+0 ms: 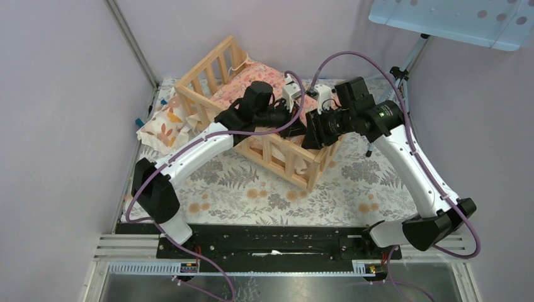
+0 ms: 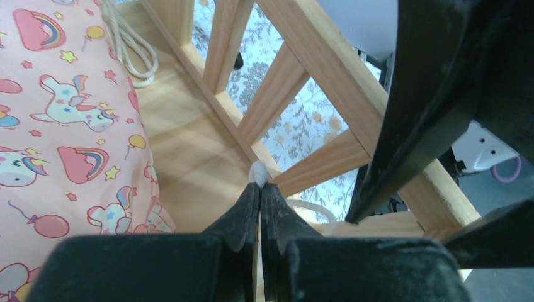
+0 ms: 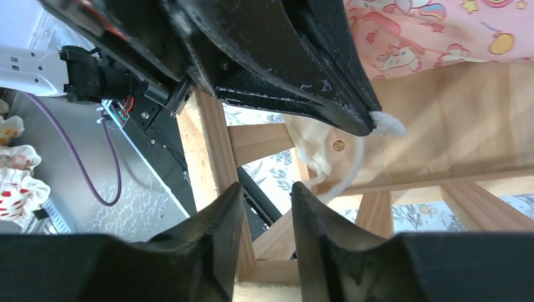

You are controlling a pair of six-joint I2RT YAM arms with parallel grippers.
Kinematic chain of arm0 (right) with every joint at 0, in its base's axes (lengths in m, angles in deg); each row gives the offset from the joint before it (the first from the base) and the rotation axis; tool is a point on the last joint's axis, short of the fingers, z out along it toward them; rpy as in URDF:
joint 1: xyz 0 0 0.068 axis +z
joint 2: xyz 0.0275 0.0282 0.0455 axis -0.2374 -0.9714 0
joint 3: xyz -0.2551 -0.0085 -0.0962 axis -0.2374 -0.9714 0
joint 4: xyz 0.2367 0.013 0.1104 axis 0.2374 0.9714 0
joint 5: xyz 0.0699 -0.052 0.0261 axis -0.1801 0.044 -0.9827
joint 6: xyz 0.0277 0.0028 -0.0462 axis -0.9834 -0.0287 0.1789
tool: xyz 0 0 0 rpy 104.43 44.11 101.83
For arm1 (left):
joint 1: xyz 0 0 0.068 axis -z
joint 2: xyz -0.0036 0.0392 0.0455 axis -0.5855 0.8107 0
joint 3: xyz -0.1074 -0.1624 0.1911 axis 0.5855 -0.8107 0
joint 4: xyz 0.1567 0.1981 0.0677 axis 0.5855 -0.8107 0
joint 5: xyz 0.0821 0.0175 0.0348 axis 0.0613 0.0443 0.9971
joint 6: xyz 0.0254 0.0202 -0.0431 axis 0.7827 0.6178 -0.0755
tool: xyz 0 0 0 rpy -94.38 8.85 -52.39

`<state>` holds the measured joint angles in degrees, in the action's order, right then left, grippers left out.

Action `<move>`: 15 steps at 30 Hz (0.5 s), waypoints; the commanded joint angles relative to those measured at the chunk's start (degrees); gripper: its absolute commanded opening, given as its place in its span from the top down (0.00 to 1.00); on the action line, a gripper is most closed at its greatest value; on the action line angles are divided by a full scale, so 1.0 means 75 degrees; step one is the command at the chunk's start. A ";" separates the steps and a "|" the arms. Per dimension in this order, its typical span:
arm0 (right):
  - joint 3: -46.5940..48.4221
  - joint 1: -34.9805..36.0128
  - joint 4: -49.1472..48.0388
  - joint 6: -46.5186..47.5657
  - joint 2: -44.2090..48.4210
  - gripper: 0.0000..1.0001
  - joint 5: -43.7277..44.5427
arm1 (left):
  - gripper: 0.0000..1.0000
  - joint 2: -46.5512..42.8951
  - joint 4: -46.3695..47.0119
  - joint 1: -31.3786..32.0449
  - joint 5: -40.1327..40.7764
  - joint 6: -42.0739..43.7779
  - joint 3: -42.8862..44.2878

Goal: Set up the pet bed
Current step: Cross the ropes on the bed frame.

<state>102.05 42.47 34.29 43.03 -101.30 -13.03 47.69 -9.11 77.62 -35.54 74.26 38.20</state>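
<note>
While clamped flat on the white tip of a cord (image 3: 387,124), with no gap left between the fingers: left gripper (image 2: 259,184), held nearly level above the pet bed (image 1: 286,165). Judged purpose: to keep that loose end taut and off the plank floor for tying at the rail. Directly beneath those fingertips, bare wood of the base. Just beyond them, slats of the side rail. To their left, lying on the planks, the pink cushion (image 2: 56,126) printed with unicorns and rainbows.

Opposite, pointing back at the pinched tip: right gripper (image 3: 266,207), fingers narrowly parted and holding nothing, a wooden post showing through the gap. Likely parked close so as to take or loop the cord next. Between the two sets of fingertips, a knotted bundle of cord against the rail.

In the way of any wider move: the rail slats, the corner post and the other arm's black casing, all crowded near. Well clear of both grippers, outside the frame on the floral cloth (image 1: 252,195): small leaf-print pillow (image 1: 165,123). Frame itself mid-table, angled, cushion inside.
</note>
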 commanded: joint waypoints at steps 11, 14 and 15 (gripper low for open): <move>0.0298 -0.0010 -0.0545 -0.0776 0.1031 0.42 0.2894 | 1.00 0.0478 -0.1541 0.0558 -0.0480 0.0697 -0.0058; -0.0046 -0.0012 -0.1262 -0.1023 0.1614 0.41 0.3381 | 1.00 0.0377 -0.1584 0.0558 -0.0352 0.0628 0.0004; -0.0114 -0.0014 -0.1403 -0.1065 0.1772 0.41 0.3463 | 1.00 0.0353 -0.1627 0.0548 -0.0290 0.0624 0.0049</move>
<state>102.55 42.31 31.19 38.40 -94.79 4.98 50.48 -10.34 79.19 -37.44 76.18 39.99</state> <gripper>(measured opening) 0.583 0.013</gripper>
